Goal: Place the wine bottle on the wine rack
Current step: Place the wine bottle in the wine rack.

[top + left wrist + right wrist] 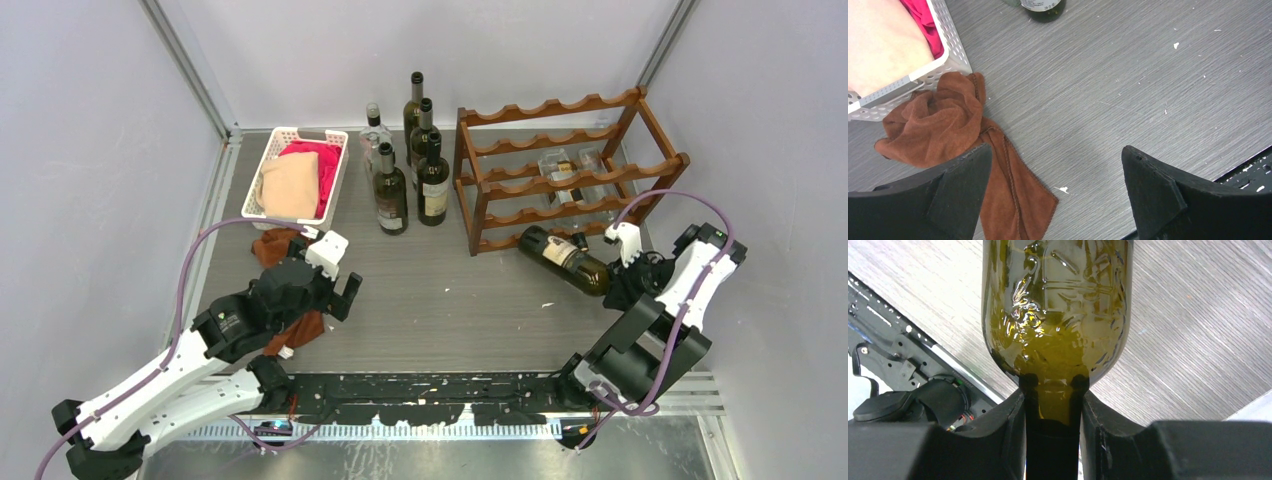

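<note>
**Left arm.** Reaches from the near left corner over the table (pixel 450 300). The left gripper (pixel 1055 155) hangs above bare tabletop, jaws spread wide, nothing between them.

**Brown cloth** (pixel 943 125). Crumpled on the table, touching the near corner of the basket; one end runs under the left finger in the wrist view.

**White slotted basket** (pixel 312 132). Far left of the table. Holds a beige cloth (pixel 290 185) and, beside it, a pink cloth (pixel 320 160).

**Upright bottles** (pixel 433 185). Five in a cluster, standing between the basket and the rack: four of dark glass, one clear. Labels show on the two nearest.

**Wine rack** (pixel 520 186). Reddish-brown wood with scalloped rails in tiers, standing at the far right of centre. Two clear glass bottles (pixel 565 168) lie on a middle tier; the top rails carry nothing.

**Wine bottle** (pixel 562 258). Dark olive glass with a pale label. It lies nearly on its side just in front of the rack's lowest front rail, base toward the rack's left foot and neck toward the right arm. It is not in a cradle. Whether it touches the rail or the tabletop cannot be told.

**Right gripper** (pixel 1052 390). At the right edge of the table, jaws narrowed around the wine bottle's neck just below the shoulder, a finger pressed to each side.
</note>
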`<state>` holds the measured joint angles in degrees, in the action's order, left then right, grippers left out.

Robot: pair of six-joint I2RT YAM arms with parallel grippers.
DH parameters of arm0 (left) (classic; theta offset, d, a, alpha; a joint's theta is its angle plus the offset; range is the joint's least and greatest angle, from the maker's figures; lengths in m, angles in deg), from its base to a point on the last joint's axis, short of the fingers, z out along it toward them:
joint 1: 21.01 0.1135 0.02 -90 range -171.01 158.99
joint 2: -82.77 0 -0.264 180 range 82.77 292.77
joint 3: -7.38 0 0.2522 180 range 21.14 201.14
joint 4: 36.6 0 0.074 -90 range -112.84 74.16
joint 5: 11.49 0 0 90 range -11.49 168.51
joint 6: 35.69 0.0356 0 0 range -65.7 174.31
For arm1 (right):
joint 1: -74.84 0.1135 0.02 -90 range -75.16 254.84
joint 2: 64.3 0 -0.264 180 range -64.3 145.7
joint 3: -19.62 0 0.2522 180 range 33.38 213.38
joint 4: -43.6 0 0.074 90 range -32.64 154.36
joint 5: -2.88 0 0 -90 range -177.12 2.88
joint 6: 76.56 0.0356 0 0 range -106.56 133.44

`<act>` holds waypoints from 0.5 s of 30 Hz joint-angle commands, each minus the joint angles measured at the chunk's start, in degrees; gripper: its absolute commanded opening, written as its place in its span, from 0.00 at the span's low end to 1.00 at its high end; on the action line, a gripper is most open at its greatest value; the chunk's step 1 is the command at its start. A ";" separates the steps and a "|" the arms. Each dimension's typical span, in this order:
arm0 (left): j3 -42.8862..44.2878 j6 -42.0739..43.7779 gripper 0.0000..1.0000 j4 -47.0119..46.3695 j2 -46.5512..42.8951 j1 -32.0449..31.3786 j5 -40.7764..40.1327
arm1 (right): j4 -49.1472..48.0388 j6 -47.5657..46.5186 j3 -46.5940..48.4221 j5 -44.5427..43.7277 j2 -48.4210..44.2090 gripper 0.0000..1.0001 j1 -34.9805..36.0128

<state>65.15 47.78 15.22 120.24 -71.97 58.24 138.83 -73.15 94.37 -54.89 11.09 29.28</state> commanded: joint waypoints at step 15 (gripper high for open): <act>-0.02 1.25 1.00 -1.98 -0.86 1.03 1.63 | -9.73 9.48 -1.50 9.47 0.61 0.01 -0.33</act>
<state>65.13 48.55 15.20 120.24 -71.36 59.07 131.45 -65.71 92.64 -53.39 12.36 29.24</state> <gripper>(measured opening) 0.996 0.413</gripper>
